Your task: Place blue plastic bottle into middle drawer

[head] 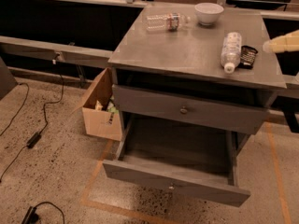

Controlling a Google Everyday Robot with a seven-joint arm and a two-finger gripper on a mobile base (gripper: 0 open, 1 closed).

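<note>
The blue plastic bottle lies on its side on the right of the grey cabinet top, white cap toward the front. The middle drawer is pulled out, and nothing shows inside it. The knobbed drawer above it is closed. My gripper shows only as a pale fingertip at the right edge, just right of the bottle and above the cabinet top.
A slimmer clear bottle with a reddish label lies at the back of the top beside a white bowl. A small black object lies right of the blue bottle. A cardboard box stands left of the cabinet. Cables run across the floor.
</note>
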